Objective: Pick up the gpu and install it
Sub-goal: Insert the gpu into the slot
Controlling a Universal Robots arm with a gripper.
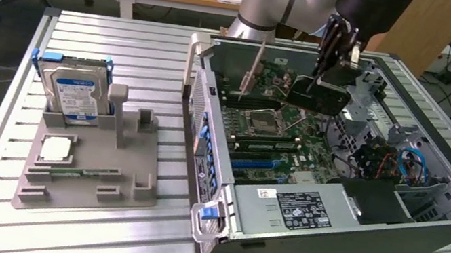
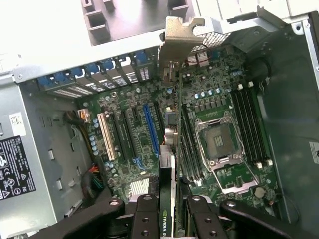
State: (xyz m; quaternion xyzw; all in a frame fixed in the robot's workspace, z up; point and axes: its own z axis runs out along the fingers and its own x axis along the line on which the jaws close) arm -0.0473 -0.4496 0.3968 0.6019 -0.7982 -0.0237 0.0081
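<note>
The gpu [image 1: 315, 95], a thin black card with a silver bracket [image 1: 256, 68] at one end, hangs inside the open computer case [image 1: 428, 232] above the motherboard [image 1: 274, 138]. My gripper [image 1: 327, 75] reaches down from above and is shut on the card's end away from the bracket. In the wrist view the gpu [image 2: 168, 191] is seen edge-on between my gripper's [image 2: 172, 214] black fingers [image 2: 145, 214], with its bracket [image 2: 183, 37] held clear of the case's rear slot openings. The card hovers between the blue expansion slot [image 2: 151, 128] and the CPU socket [image 2: 219, 142], apart from the board.
A grey fixture [image 1: 93, 176] lies on the slatted table at the exterior view's left. It carries an upright silver, blue-labelled hard drive [image 1: 75, 93], a CPU [image 1: 55, 148] and a RAM stick [image 1: 75, 172]. The power supply [image 1: 299, 208] and cables [image 1: 407, 164] crowd the case's near end.
</note>
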